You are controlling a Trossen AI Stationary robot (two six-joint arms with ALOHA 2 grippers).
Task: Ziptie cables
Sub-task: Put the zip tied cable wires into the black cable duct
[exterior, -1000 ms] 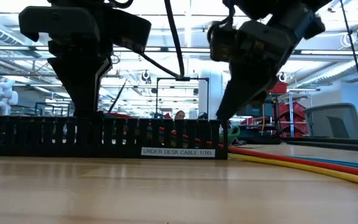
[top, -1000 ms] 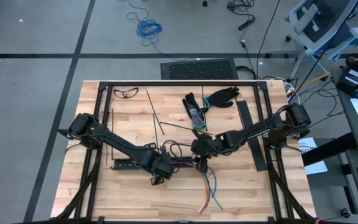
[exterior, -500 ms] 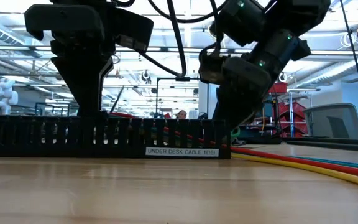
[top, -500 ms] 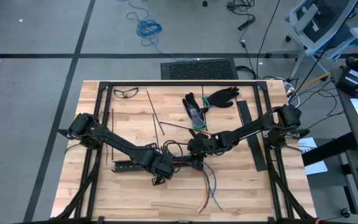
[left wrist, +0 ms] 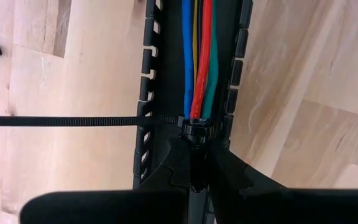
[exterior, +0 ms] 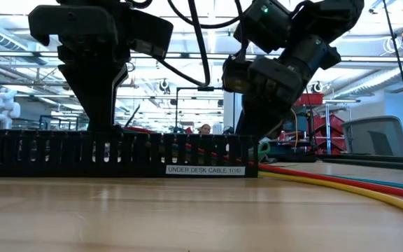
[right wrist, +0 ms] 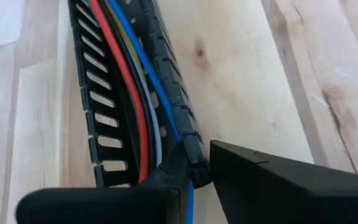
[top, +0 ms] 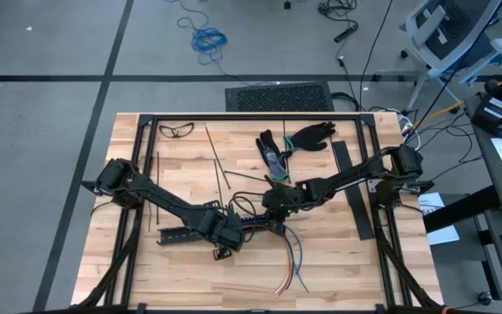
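Black slotted rail (exterior: 117, 154) w/ label on counter (exterior: 187, 217); two dark arms drop behind it. Cables (exterior: 341, 183) run out along counter at right.

The cables (left wrist: 197, 62) lie inside the slotted rail (left wrist: 146, 74) on the table (top: 190, 279).

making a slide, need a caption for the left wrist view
Left gripper shut on a ziptie looped around the cables in the slotted rail.

blue, red, green cables (left wrist: 199, 56) — black rail (left wrist: 146, 74)
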